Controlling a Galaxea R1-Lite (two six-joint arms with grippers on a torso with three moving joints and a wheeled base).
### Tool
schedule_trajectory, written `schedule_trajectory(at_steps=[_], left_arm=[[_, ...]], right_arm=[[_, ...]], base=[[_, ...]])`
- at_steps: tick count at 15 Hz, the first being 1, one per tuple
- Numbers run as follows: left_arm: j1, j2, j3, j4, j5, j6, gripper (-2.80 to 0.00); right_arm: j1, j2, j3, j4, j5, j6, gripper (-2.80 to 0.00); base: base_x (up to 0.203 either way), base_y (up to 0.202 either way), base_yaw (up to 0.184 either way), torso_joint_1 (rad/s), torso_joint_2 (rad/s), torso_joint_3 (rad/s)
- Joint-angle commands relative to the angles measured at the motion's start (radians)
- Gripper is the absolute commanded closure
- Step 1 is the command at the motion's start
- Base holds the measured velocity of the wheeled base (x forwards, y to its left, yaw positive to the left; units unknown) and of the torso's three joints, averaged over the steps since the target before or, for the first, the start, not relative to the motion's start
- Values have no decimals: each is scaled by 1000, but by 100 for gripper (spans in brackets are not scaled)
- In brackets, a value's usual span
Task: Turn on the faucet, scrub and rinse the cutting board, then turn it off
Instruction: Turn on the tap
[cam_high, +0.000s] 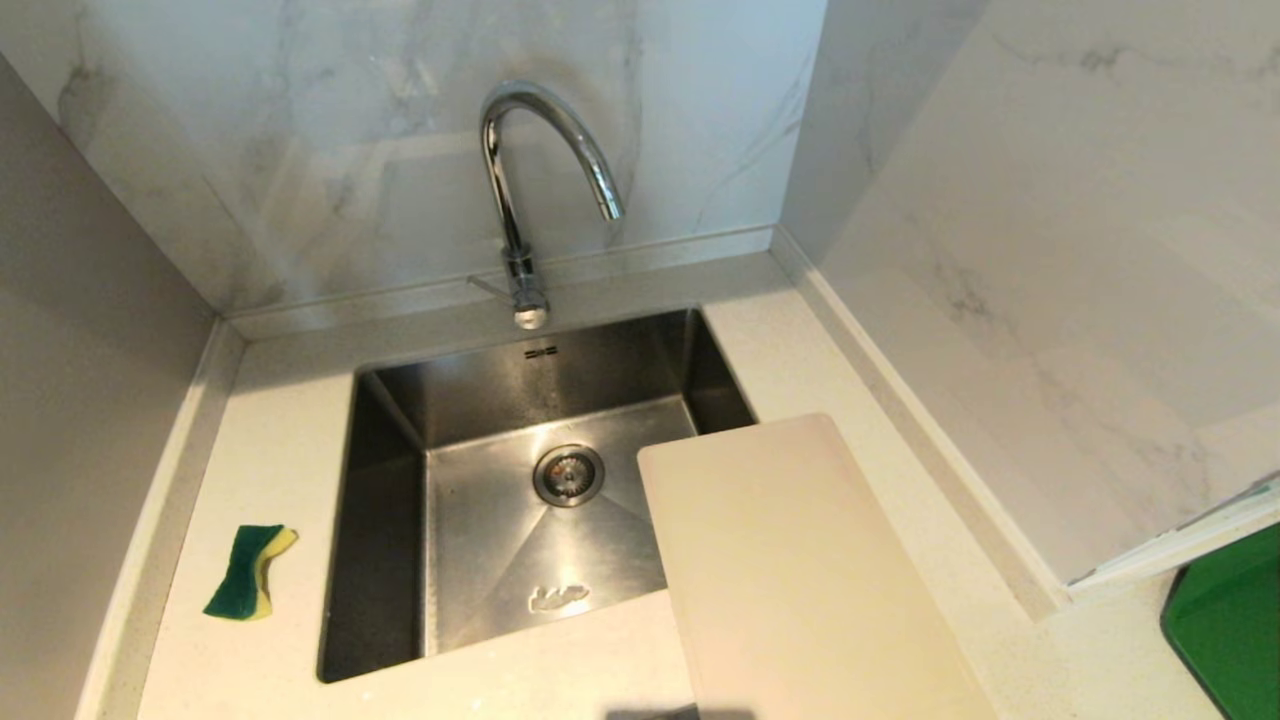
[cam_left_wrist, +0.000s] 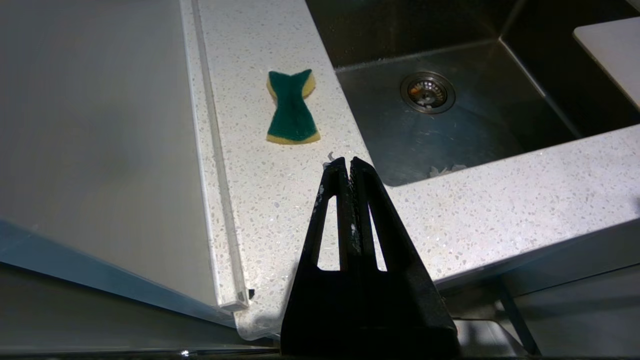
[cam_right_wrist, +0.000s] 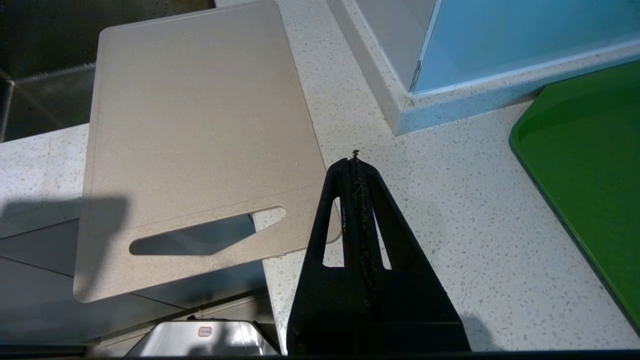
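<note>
Your left hand (cam_left_wrist: 348, 161) and right hand (cam_right_wrist: 355, 159) both hang with fingers pressed together and empty above the table's (cam_high: 280, 450) near edge (neither shows in the head view), while the cutting board (cam_high: 800, 570) lies over the sink's (cam_high: 480, 500) right front corner, the faucet (cam_high: 520, 190) standing behind.
</note>
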Motion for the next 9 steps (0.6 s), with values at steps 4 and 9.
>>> schedule_trajectory(at_steps=[4, 9], left_arm=[[0, 1, 3, -2, -1, 4, 0], [1, 11, -4, 8, 0, 51, 0]], right_arm=[[0, 2, 0, 0, 0, 0, 0], [0, 2, 0, 0, 0, -2, 0]], base=[[0, 0, 0, 0, 0, 0], [0, 0, 0, 0, 0, 0]])
